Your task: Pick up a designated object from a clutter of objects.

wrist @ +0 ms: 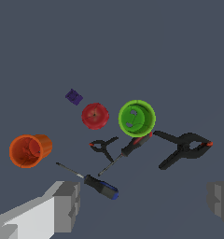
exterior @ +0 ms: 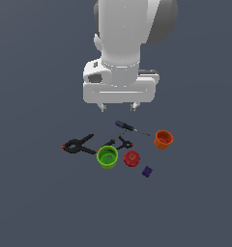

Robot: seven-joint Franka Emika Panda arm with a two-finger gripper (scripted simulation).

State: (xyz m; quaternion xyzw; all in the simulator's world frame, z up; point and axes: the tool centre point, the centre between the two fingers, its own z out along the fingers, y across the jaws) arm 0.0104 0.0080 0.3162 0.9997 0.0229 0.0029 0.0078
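Cups (wrist: 136, 118) (wrist: 30, 150) hold nothing; fingers (wrist: 65, 205) apart.

We see a matt dark grey floor (exterior: 36, 202). The green plastic-looking cup (wrist: 136, 118) and orange plastic-looking cup (wrist: 29, 150) look smooth and matt. The small black spring clamp (wrist: 102, 148) reads as matt plastic; the blue-handled screwdriver (wrist: 101, 186) has a thin metal-like shaft. The white gripper (exterior: 119, 107) casing is smooth.

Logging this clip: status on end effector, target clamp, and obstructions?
End effector open, empty, high above the clutter. Small clamp on the floor, untouched. Red-handled screwdriver and green cup crowd it.
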